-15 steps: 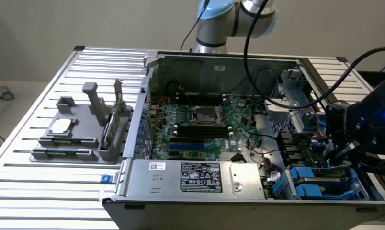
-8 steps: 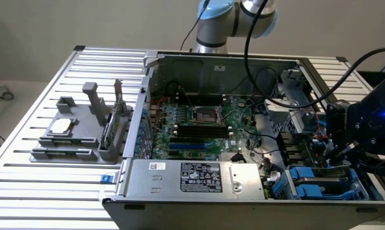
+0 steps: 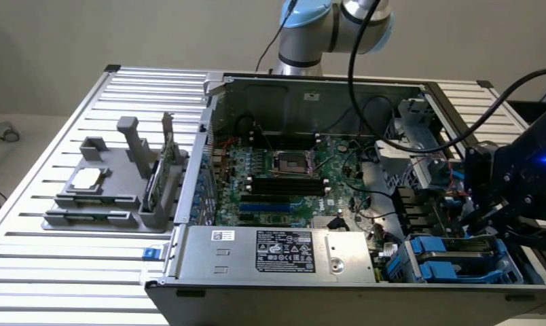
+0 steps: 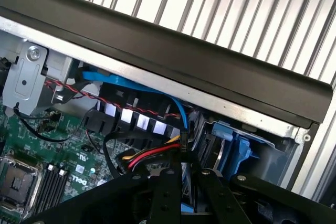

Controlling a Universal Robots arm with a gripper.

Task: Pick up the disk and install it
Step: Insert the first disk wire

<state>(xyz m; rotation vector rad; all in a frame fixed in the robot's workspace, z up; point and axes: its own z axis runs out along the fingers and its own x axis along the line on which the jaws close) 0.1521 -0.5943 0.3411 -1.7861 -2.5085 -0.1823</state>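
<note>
My black gripper (image 3: 481,224) hangs over the near corner of the open computer case on the exterior view's right, just above the drive bay (image 3: 454,261) with its blue plastic holders. In the wrist view the gripper (image 4: 182,182) has its two dark fingers (image 4: 164,195) close together, and a thin blue cable sits between them. The gripper is shut on it. The blue bay (image 4: 239,150) lies just beyond the fingertips.
Red, yellow and black cables (image 4: 152,153) run right in front of the fingertips. The case's black side wall (image 4: 184,61) stands behind the bay. Motherboard (image 3: 282,176) and power supply (image 3: 273,251) sit inside. A grey fixture (image 3: 101,204) holds a silver chip (image 3: 85,178) and a green card (image 3: 170,159).
</note>
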